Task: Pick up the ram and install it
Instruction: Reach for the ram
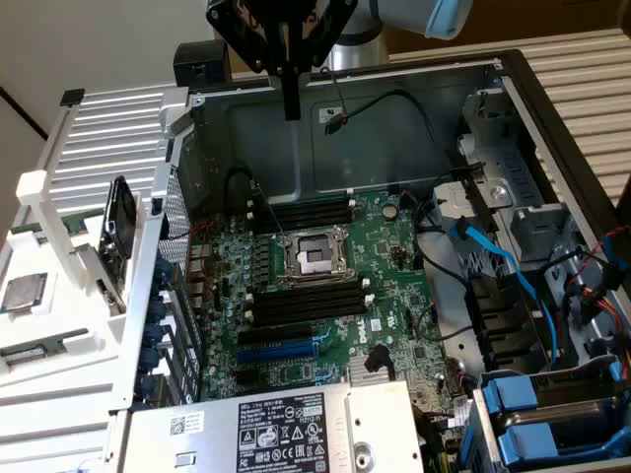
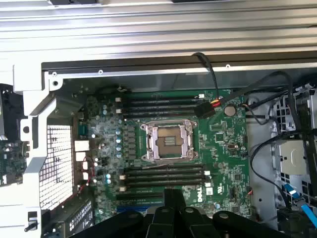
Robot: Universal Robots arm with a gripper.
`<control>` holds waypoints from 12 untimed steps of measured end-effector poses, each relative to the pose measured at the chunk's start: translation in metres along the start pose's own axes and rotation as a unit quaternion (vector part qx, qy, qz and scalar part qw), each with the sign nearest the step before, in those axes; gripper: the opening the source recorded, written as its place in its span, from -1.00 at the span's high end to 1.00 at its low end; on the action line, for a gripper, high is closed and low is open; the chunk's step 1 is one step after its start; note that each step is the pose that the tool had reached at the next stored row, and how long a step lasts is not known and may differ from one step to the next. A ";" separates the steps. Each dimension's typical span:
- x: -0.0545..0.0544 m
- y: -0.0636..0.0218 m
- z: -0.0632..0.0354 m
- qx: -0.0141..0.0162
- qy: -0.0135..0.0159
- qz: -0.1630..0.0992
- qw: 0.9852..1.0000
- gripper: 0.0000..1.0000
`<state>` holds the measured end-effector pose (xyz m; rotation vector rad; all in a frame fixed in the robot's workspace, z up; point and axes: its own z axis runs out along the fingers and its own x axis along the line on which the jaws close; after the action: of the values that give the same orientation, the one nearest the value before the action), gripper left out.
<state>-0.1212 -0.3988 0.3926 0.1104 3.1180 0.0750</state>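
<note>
My black gripper (image 1: 291, 99) hangs high over the open computer case, its fingers shut together and holding nothing. In the wrist view the gripper (image 2: 173, 194) pokes in over the lower edge of the green motherboard (image 2: 223, 144). Black memory slots (image 1: 306, 301) and a second bank of memory slots (image 1: 301, 212) flank the processor socket (image 1: 314, 256). All of them look vacant. On the white rack at the exterior view's left lies a long narrow stick (image 1: 25, 353), which looks like the ram; the picture edge cuts it off. It is far from the gripper.
A square silver processor chip (image 1: 22, 293) sits on the white rack (image 1: 108, 128), and a black flat part (image 1: 118, 232) stands at the rack's edge. Loose black and blue cables (image 1: 493, 256) and drive bays crowd the case's right side. The power supply (image 1: 286, 429) borders the front.
</note>
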 end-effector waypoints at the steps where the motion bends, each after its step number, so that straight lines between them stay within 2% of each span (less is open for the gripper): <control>1: 0.000 0.0000 0.0000 0.000 0.000 0.000 1.000 0.79; 12: 0.000 0.0000 0.0000 0.000 0.000 0.000 1.000 0.79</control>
<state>-0.1212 -0.3988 0.3926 0.1104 3.1180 0.0750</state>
